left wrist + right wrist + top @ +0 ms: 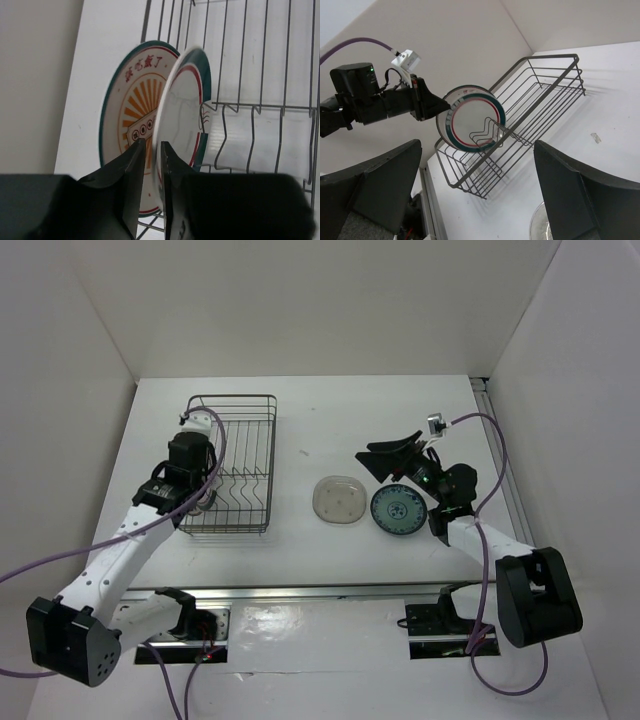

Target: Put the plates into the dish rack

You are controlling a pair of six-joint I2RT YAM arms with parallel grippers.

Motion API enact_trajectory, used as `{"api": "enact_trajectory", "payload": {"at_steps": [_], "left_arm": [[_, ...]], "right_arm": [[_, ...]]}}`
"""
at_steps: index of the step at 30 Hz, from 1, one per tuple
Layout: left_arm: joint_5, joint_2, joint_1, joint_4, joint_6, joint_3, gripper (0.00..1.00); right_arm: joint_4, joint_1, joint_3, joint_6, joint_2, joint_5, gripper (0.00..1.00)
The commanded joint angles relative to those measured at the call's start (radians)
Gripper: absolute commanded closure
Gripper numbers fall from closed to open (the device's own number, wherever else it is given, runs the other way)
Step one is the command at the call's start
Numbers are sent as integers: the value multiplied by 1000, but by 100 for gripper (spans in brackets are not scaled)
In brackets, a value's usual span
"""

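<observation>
Two plates stand on edge at the near left end of the dish rack (245, 440): the orange sunburst plate (132, 112) and, beside it, the white plate with a dark rim band (182, 107). My left gripper (152, 145) is open by a narrow gap that straddles the banded plate's rim, with space showing beside the left finger. The right wrist view shows the banded plate (470, 117) leaning in the dividers. The translucent plate (338, 500) and the teal-blue plate (398, 510) lie flat on the table. My right gripper (377, 462) hangs wide open high above and behind them, holding nothing.
The rack's (260, 75) far part holds only bare wires and zigzag dividers. White walls close in the table (300, 550) on the left, back and right. A small scrap (595, 137) lies on the table right of the rack.
</observation>
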Motion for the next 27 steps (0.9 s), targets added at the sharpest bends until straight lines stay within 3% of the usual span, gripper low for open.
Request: {"api": "enact_trajectory", "payload": {"at_steps": [1, 4, 5, 7, 9, 10, 11, 13, 14, 17, 18, 22, 27], "left_arm": [[29, 23, -7, 35, -34, 16, 67], [6, 32, -7, 26, -54, 37, 61], [-4, 32, -7, 15, -66, 37, 46], [-4, 32, -7, 6, -86, 60, 26], [8, 17, -7, -8, -132, 80, 2], [28, 5, -7, -19, -148, 97, 0], [55, -30, -7, -19, -161, 97, 0], [147, -75, -7, -28, -180, 109, 0], [182, -98, -7, -14, -191, 109, 0], [372, -150, -7, -1, -191, 109, 0], [467, -150, -7, -1, -191, 120, 0], [589, -85, -7, -11, -191, 161, 0], [630, -61, 3, -20, -209, 181, 0]], "right_arm": [[18, -6, -9, -21, -23, 2, 0], [-36, -6, 1, -31, -23, 22, 0], [-57, -6, 1, -40, -23, 22, 0], [-132, -6, 11, -58, -44, 46, 0], [-319, 20, 20, -118, -94, 114, 0], [-397, 40, 20, -150, -124, 157, 0], [-591, 95, 20, -181, -192, 298, 0], [-797, 152, 43, -247, -265, 481, 0], [-996, 175, 44, -247, -300, 680, 0], [-1276, 189, 34, -155, -450, 856, 0], [-1320, 189, 7, -87, -482, 876, 0], [-1536, 189, -83, 154, -660, 994, 1], [-1718, 189, -148, 328, -817, 1099, 4]]}}
